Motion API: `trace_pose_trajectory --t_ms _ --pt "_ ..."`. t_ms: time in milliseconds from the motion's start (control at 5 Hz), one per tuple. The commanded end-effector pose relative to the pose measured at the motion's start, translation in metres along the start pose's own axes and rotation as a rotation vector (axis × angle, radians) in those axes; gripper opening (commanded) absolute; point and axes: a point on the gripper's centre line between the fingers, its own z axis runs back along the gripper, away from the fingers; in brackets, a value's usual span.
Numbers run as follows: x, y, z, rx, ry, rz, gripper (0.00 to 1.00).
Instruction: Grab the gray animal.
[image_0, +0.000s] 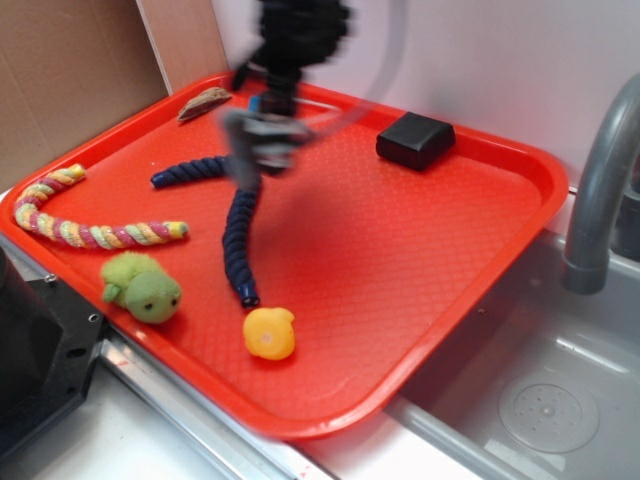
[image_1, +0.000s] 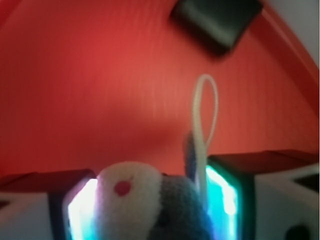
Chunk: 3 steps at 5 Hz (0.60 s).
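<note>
Red tray (image_0: 480, 260) — gray animal (image_1: 150, 205) between pincer (image_1: 160, 210) fingers.

We see a bright red tray (image_0: 480, 260) with a fine grid texture. On it lie a black box (image_0: 415, 140), a lime-green plush turtle (image_0: 142, 288), an orange-yellow duck (image_0: 269, 333), a navy ribbed toy (image_0: 240, 240), and a pink, yellow and green striped rope (image_0: 90, 232). The gray animal (image_1: 160, 207) has a whitish face, red nose and white string.
</note>
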Motion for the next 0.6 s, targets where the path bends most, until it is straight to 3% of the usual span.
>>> trace_pose_trajectory --t_ms 0,200,400 --pt "-0.063 0.01 0.044 0.037 -0.078 0.153 0.0" --pt "-0.079 0.012 0.059 -0.008 -0.096 0.265 0.0" --pt "-0.081 0.015 0.074 -0.037 -0.049 0.371 0.0"
